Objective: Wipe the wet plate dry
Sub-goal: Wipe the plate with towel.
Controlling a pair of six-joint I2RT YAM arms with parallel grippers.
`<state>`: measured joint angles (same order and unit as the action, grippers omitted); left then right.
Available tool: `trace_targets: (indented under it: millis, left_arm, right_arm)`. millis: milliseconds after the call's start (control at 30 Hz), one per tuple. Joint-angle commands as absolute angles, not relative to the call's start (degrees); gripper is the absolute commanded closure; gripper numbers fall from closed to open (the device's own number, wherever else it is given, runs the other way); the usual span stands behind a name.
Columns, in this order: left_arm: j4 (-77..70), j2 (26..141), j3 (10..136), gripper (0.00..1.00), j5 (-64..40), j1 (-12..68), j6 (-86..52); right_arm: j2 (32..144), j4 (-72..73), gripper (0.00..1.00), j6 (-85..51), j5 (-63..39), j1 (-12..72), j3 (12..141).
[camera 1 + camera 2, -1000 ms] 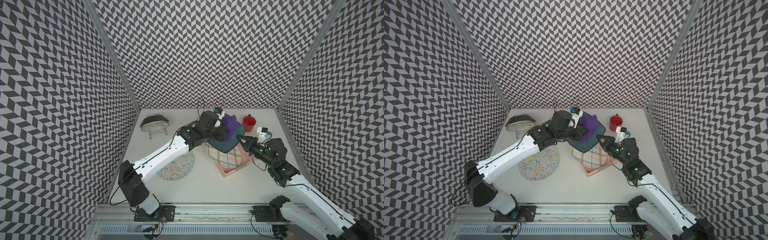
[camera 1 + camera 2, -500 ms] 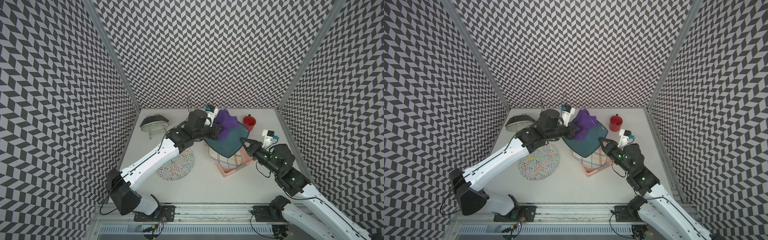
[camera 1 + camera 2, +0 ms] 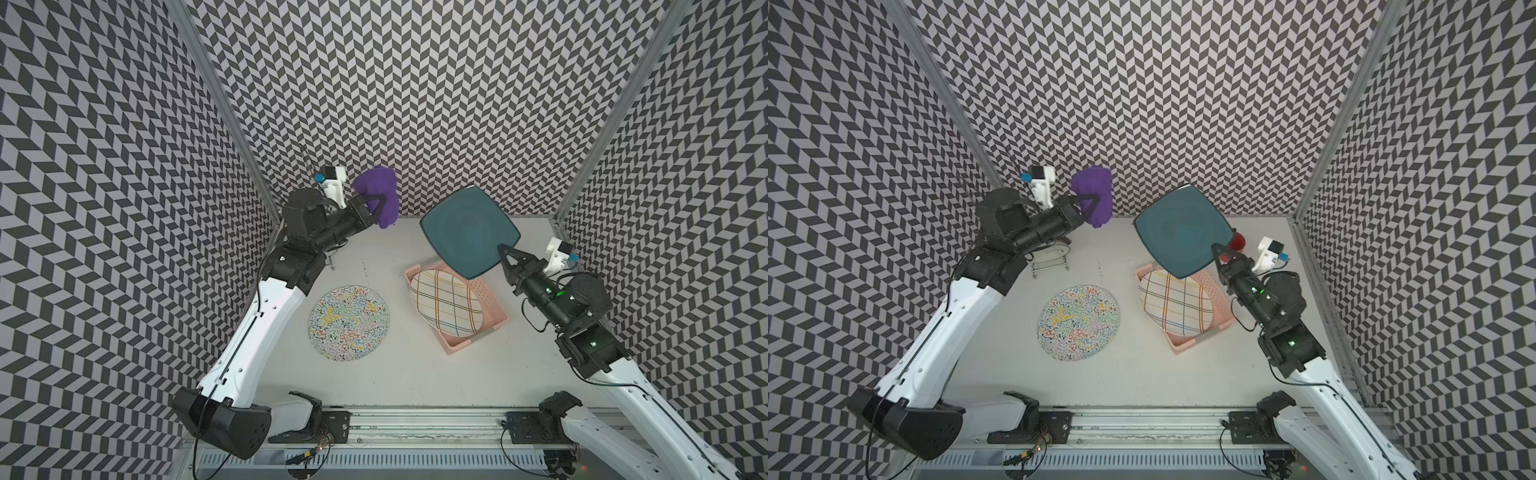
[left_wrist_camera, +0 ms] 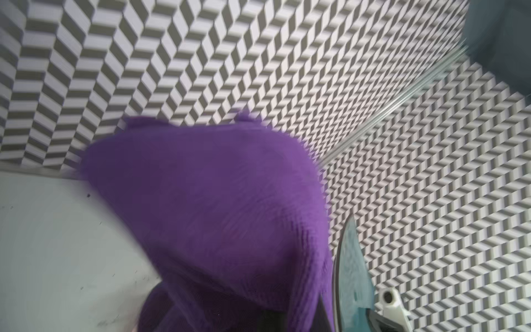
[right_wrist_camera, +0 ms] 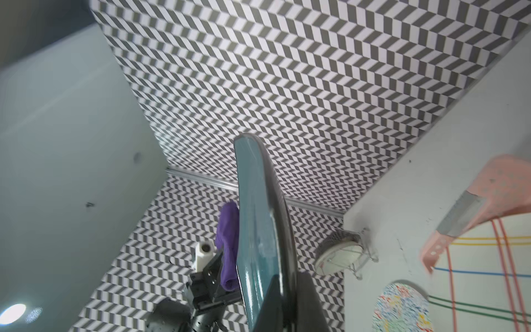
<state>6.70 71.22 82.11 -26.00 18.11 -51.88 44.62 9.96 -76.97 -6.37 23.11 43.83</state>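
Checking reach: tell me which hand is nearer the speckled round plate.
Left, though not by much. The left hand is raised behind the speckled round plate; the right hand is raised beyond the pink rack.

1. L arm raised, wrist level; left gripper [image 3: 376,203] clamped on purple cloth [image 3: 376,195] bunched around fingertips.
2. R arm raised; right gripper [image 3: 505,253] pinching teal plate [image 3: 467,230] rim between fingertips.

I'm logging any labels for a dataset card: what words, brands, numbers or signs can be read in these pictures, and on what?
None: no readable text in any view.
The teal plate, purple cloth and pink rack show no lettering.
The round plates carry only patterns.
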Motion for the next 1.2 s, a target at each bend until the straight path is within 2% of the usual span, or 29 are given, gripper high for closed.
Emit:
trace_targets:
  millis: [0,100,333,533,733,833,967,1167]
  left_arm:
    - [-22.55,66.73,72.7,1.0,-34.11,19.34,-80.49]
    - [-39.54,67.97,66.59,1.0,-33.38,19.96,-95.65]
    - [-61.05,76.74,71.72,1.0,-31.11,26.73,-110.9]
    - [-67.82,80.38,72.52,1.0,-27.61,34.31,-115.18]
    - [-70.02,80.25,70.59,1.0,-25.6,39.91,-115.78]
    - [-72.35,79.66,69.23,1.0,-24.44,37.76,-118.1]
    - [-74.28,79.14,69.01,1.0,-24.13,29.88,-121.49]
    - [-72.11,78.73,66.94,1.0,-25.05,21.52,-121.41]
  right_arm:
    - [43.48,36.04,1.0,-85.48,-11.13,23.0,45.13]
    - [45.28,37.9,1.0,-86.23,-14.21,22.95,46.66]
    - [49.59,35.24,1.0,-86.59,-23.02,23.55,48.37]
    - [52.45,37.88,1.0,-85.85,-22.37,25.29,50.61]
    - [56.44,41.76,1.0,-86.57,-14.54,24.97,54.31]
    - [59.17,43.87,1.0,-85.72,-16.1,24.44,57.29]
    - [59.44,45.91,1.0,-84.92,-23.31,25.1,57.03]
    - [51.64,45.51,1.0,-84.9,-18.83,26.37,49.43]
